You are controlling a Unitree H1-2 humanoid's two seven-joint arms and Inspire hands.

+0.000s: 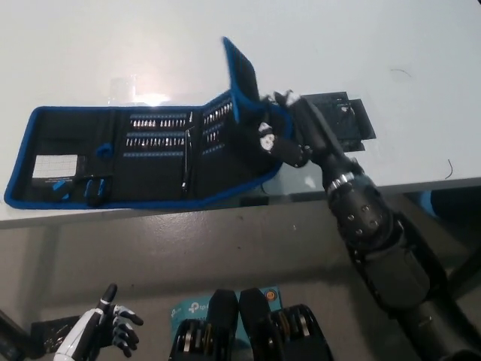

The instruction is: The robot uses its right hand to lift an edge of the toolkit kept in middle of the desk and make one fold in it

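A black toolkit (143, 154) with blue trim lies unrolled on the white desk (316, 45), rows of screwdriver bits in its middle pockets. Its right end panel (242, 75) stands up off the desk and leans to the left over the bit rows. My black right hand (282, 131) is under and behind that raised panel, fingers curled against its outer side. Whether it pinches the fabric or only pushes it is hidden. My white left hand (105, 331) hangs low at the lower left, below the desk, fingers loosely curled, holding nothing.
A flat black mat (342, 120) lies on the desk just right of the toolkit. The desk's front edge (421, 183) runs across below my right wrist. A teal box (184, 308) sits on the floor underneath.
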